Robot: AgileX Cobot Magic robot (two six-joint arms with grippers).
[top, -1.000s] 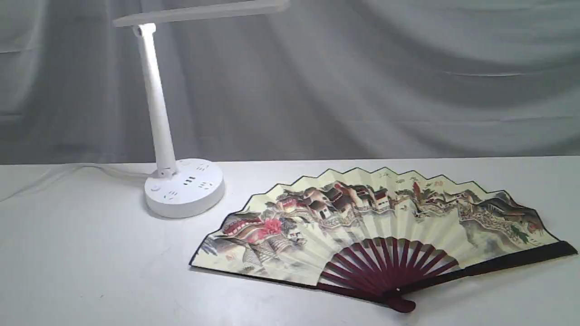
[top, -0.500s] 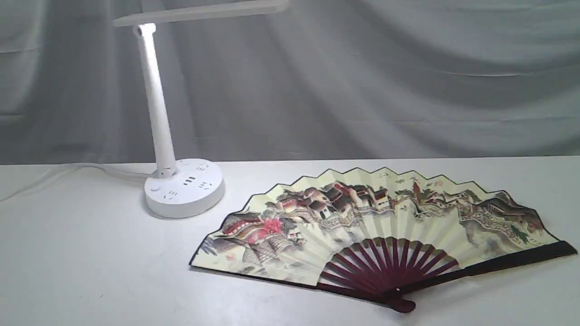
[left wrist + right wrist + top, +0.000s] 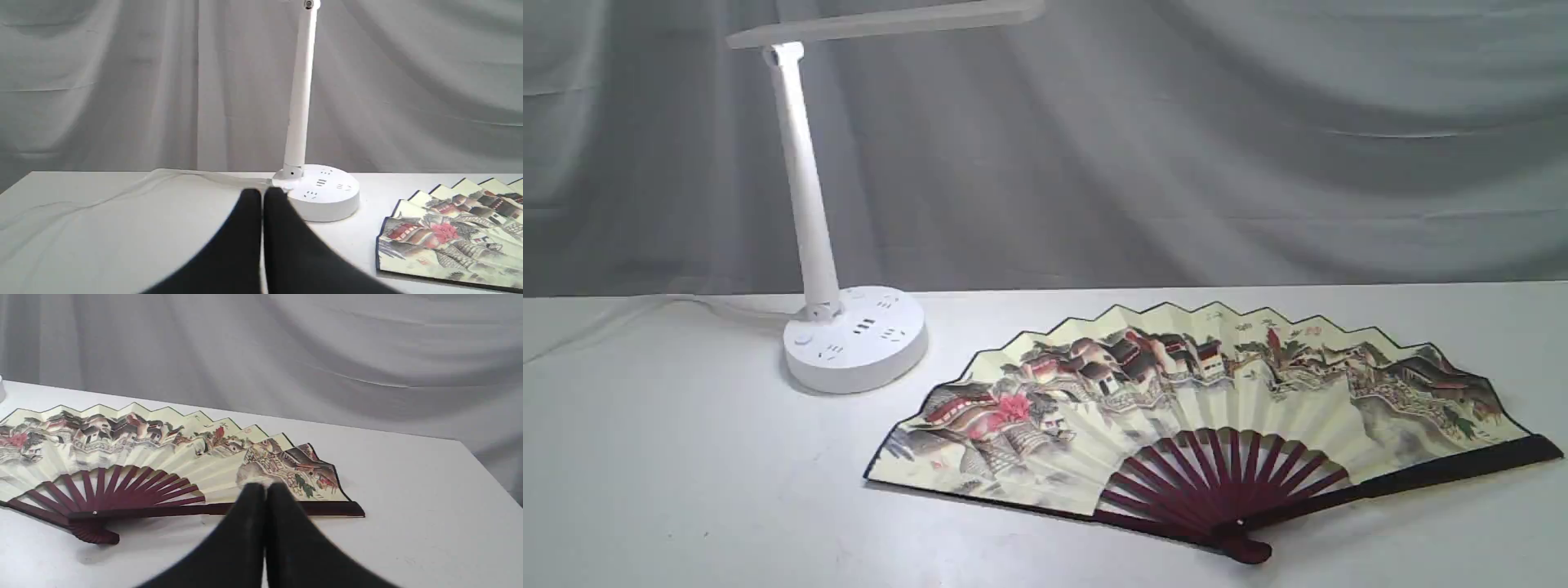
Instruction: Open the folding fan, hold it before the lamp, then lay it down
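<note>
Though outside the exterior view, left claw (image 3: pixel 262 196) and right claw (image 3: pixel 265 491), tips together

The folding fan (image 3: pixel 1201 392) lies fully open and flat on the counter (image 3: pixel 686 490), its cream pleats painted with village houses and red blossoms and its maroon ribs meeting at the near pivot. The white lamp (image 3: pixel 809 212) stands upright near the fan's left end, not touching it.
</note>
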